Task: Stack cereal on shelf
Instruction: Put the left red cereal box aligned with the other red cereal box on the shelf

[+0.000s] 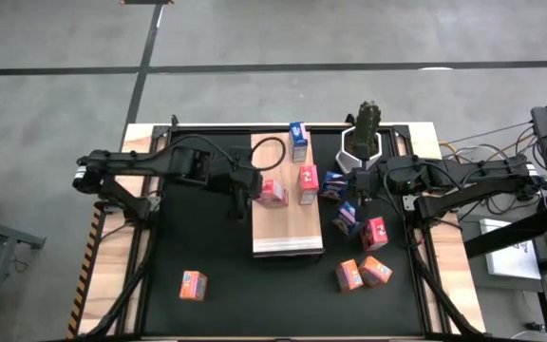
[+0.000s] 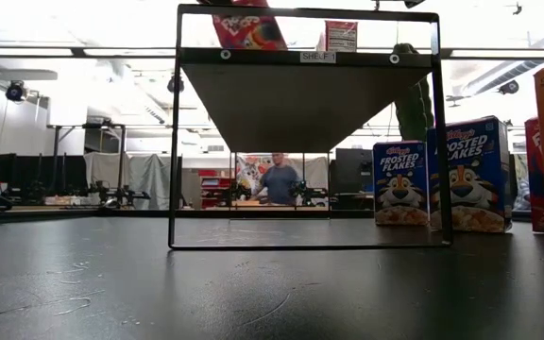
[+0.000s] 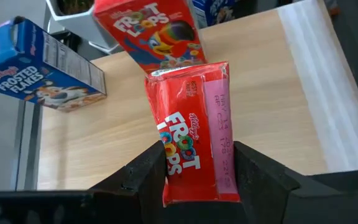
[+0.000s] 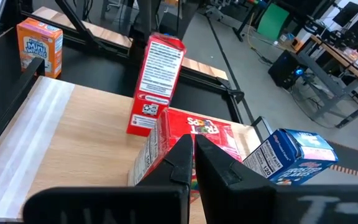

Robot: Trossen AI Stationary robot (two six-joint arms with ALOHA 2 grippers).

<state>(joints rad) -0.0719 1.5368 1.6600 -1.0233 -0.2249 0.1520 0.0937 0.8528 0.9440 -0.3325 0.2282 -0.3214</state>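
L end effector (image 3: 197, 171) pinching red Froot Loops box (image 3: 194, 130) – glossy, over wood shelf (image 3: 278, 106), R end effector (image 4: 193, 155) pressed together.

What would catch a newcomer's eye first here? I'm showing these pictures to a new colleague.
The left pincer gripping a red Froot Loops box over the wooden shelf. Next, the boxes already standing on it: a second Froot Loops box and a blue Frosted Flakes box toward the back.

red Froot Loops box (image 3: 191, 134) | blue Frosted Flakes box (image 3: 39, 65) | light wood-grain shelf (image 3: 278, 112)
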